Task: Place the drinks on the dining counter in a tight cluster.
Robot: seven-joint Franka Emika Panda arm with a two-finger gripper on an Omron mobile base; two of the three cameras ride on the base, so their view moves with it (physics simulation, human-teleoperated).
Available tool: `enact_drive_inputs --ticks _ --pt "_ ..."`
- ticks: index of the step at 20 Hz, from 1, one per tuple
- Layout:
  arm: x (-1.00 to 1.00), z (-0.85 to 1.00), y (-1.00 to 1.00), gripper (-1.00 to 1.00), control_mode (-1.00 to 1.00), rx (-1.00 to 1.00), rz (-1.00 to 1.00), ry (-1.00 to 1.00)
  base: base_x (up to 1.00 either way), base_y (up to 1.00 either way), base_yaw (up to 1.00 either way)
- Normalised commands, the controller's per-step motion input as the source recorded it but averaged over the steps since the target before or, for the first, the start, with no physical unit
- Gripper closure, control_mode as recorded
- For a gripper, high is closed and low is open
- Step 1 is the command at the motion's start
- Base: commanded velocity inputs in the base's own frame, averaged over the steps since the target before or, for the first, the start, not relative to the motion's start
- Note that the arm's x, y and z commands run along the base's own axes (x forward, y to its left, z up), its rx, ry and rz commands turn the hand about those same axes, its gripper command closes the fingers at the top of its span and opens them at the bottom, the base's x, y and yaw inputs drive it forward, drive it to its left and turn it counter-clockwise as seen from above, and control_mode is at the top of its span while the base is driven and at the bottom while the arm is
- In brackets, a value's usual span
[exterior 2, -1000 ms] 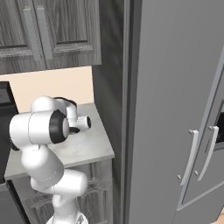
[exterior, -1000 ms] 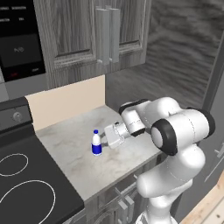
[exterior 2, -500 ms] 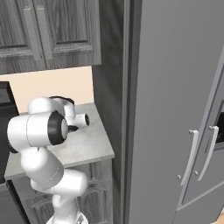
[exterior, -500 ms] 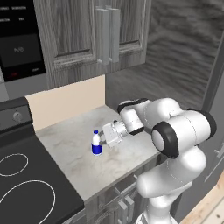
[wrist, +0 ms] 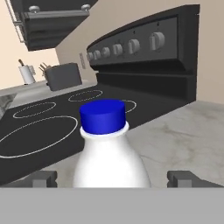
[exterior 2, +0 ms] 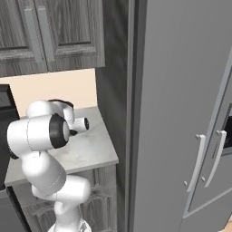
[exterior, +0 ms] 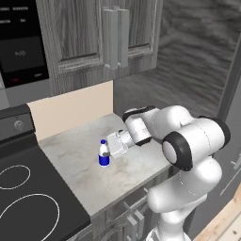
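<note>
One of the drinks, a short white-and-blue bottle with a blue cap point(exterior: 103, 159), stands upright on the small marble worktop point(exterior: 84, 179) beside the stove. My gripper point(exterior: 108, 151) reaches in from the right at bottle height and is open, its fingers right at the bottle. In the hand view the bottle point(wrist: 109, 153) looms close and centred, with the gripper point(wrist: 113, 179) open on both sides of it and a small gap between each fingertip point(wrist: 41, 178) and its body. The dining counter is out of view.
The black stove point(exterior: 23, 202) with its ring burners adjoins the worktop on the left. Its knob panel point(wrist: 140, 48) rises behind the bottle. Grey cabinets point(exterior: 108, 33) hang above. A tall grey fridge point(exterior 2: 181, 113) stands right of the worktop.
My gripper has crept a little left, closer around the bottle. The bottle has not moved and the jaws have stayed wide.
</note>
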Motion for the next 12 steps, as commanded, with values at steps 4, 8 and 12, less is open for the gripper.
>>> enact_drive_inputs --ticks 4,8,12 --pt "0.00 0.00 0.00 -1.00 -1.00 0.00 0.00 0.00 0.00 0.00 0.00" --pt "0.00 0.00 0.00 1.00 -1.00 0.00 0.00 0.00 0.00 0.00 0.00" --pt "0.00 0.00 0.00 1.00 -1.00 0.00 0.00 0.00 0.00 0.00 0.00"
